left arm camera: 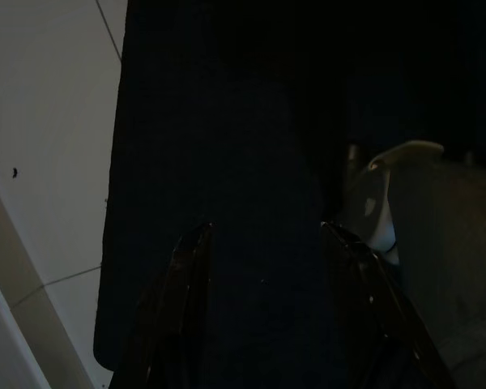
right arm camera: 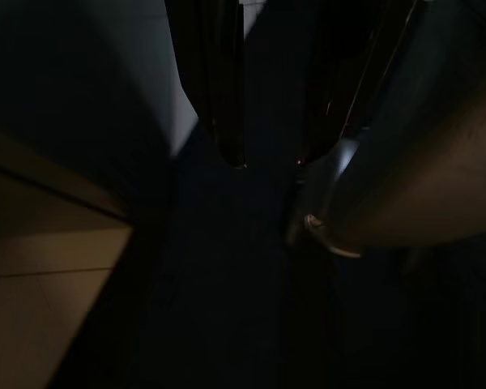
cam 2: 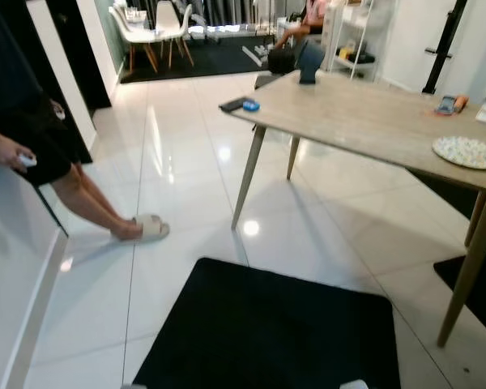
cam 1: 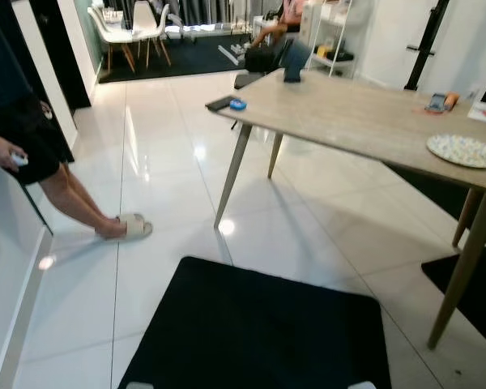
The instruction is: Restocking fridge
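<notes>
No fridge and no goods to be stocked can be made out, so the place of the task's things cannot be told. Both arms hang idle at the robot's sides. The left pincer (left arm camera: 263, 312) is seen released, its two black fingers apart over the black mat (cam 1: 259, 332) and the white floor tiles (cam 1: 162, 162), and nothing is held in it. The right pincer (right arm camera: 271, 121) is likewise seen with a gap between its fingers and nothing clasped, though that view is very dark.

The relation on which the coming move is judged to turn is one of bearing, not of reach: a wooden bench (cam 1: 364, 121) stands ahead and to the robot's right, well apart from both pincers, its long axis running away from the robot toward the far left of the room. The right arm is the nearer to it. On the bench are carried a speckled plate (cam 1: 463, 150) near the right end, a small blue object (cam 1: 237, 104) beside a dark flat device (cam 1: 221, 103) at the far corner, and a dark upright object (cam 1: 294, 61).

A person (cam 1: 28, 130) stands at the left, a small white object held in one hand (cam 1: 2, 152), a pale slipper (cam 1: 134, 228) on one foot. White chairs (cam 1: 134, 32) stand far off. No brand, label or writing can be read.
</notes>
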{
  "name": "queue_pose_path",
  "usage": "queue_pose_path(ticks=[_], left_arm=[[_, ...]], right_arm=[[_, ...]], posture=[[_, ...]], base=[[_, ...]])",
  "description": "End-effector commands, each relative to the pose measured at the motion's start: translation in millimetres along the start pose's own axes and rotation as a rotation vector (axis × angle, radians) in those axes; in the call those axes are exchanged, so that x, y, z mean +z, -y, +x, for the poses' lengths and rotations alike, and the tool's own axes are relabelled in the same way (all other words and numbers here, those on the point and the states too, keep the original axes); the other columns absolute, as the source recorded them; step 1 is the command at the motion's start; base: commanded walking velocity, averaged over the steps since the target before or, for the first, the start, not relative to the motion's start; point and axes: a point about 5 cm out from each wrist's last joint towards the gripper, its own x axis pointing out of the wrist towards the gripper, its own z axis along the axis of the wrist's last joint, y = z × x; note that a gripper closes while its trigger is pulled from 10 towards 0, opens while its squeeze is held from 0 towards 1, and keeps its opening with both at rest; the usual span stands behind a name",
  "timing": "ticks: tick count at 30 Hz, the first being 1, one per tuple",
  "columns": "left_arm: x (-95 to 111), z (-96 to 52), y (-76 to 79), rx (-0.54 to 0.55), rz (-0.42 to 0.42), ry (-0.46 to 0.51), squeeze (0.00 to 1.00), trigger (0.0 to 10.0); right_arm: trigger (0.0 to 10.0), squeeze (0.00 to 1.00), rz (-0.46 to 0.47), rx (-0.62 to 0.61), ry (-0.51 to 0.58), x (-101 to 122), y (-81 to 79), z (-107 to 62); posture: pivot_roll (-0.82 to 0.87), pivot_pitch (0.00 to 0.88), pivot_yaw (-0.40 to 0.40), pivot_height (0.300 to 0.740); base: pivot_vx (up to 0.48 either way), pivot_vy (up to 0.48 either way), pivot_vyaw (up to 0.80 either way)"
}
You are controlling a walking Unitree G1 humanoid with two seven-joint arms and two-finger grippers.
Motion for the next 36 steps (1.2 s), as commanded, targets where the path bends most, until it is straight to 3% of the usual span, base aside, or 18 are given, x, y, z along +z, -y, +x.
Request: queue_pose_path(ticks=[1,15,36], left_arm=[[-3.9,-0.6,0.7,-0.003,-0.016,-0.011,0.00,10.0],[-6.6,-0.8,2.5,-0.029,-0.023,-0.030,0.00,10.0],[-7.2,-0.8,4.4,-0.044,-0.013,-0.032,0.00,10.0]], right_arm=[[10.0,0.00,0.003,-0.008,-0.014,-3.7,1.8,-0.7],[10.0,0.00,0.004,-0.007,-0.018,-4.8,0.9,-0.6],[10.0,0.00,0.004,-0.002,-0.019,-5.4,0.0,-0.6]], posture=[[-0.03,0.021,0.001,0.740],[-0.03,0.023,0.000,0.740],[-0.04,0.024,-0.002,0.740]], base=[[0.000,0.000,0.00],[0.000,0.000,0.00],[0.307,0.000,0.00]])
